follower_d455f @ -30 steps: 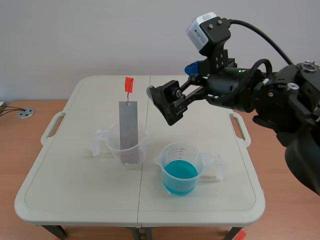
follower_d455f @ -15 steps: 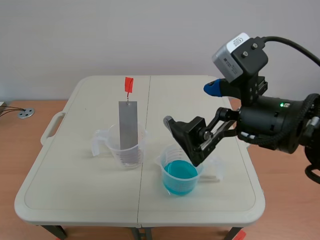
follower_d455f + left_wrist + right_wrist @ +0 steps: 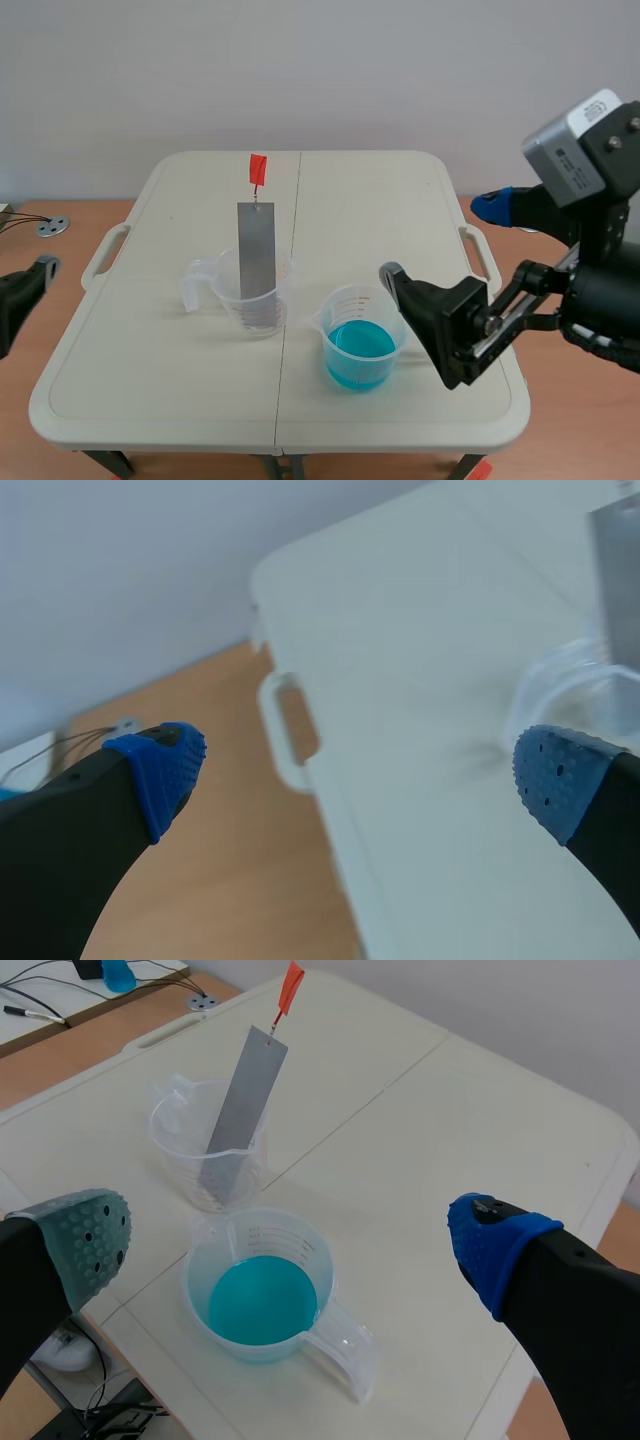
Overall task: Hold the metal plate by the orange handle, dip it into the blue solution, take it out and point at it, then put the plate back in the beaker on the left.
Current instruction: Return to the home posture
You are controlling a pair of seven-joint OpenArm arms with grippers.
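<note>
The grey metal plate stands tilted in the clear beaker on the left, its orange handle sticking up free. The beaker of blue solution sits to its right. My right gripper hangs open, above and just right of the blue beaker, holding nothing. In the right wrist view the plate, orange handle and blue beaker lie ahead of the open right gripper. My left gripper is open off the table's left side; the plate's edge shows far ahead.
The white folding table has carry handles on its left edge and right edge. A wooden floor with a round metal fitting lies to the left. A cable and blue item show beyond the table.
My right arm has drawn back from near the plate's handle, swinging right past the blue beaker. A finger of my left gripper has appeared at the left edge.
</note>
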